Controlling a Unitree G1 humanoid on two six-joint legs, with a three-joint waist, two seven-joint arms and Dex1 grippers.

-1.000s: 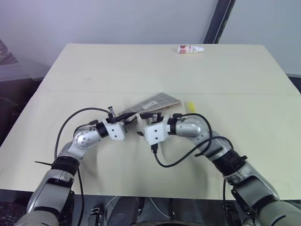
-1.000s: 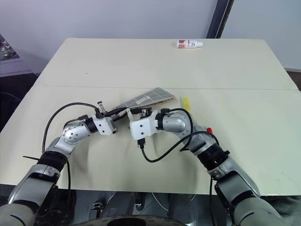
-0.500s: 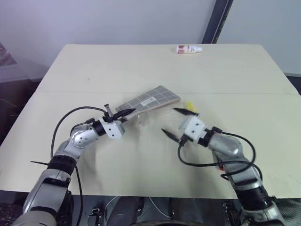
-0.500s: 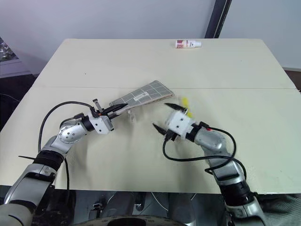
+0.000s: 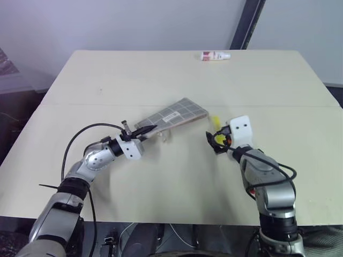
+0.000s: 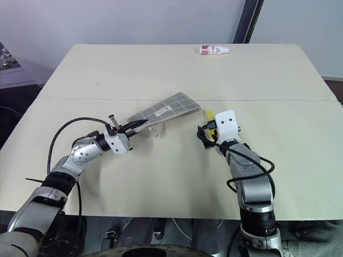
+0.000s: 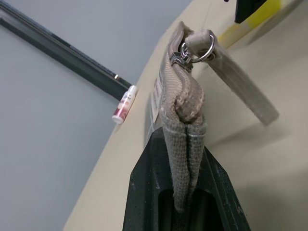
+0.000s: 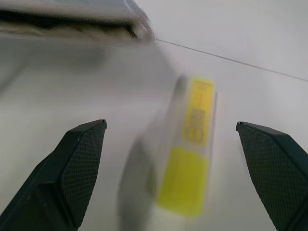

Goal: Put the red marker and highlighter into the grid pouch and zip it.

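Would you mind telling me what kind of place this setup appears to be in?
Probably a lab or office test room: a plain cream table against bare grey walls, holding just stationery, the grid pouch, the highlighter and a small white bottle.

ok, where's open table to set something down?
Free: the far half between the grid pouch and the small bottle, and both side edges. Crowded: mid-table, where the left claw grips the pouch and the open right claw nears the highlighter.

A flat grey fabric pouch [image 5: 170,116] carries a white grid and a small white label patch (its pull cord is beige). The short chunky highlighter [image 8: 190,153] is fluorescent yellow, lying on a pale cream tabletop [image 5: 161,75]. A small white bottle [image 5: 216,55] wears a red label.
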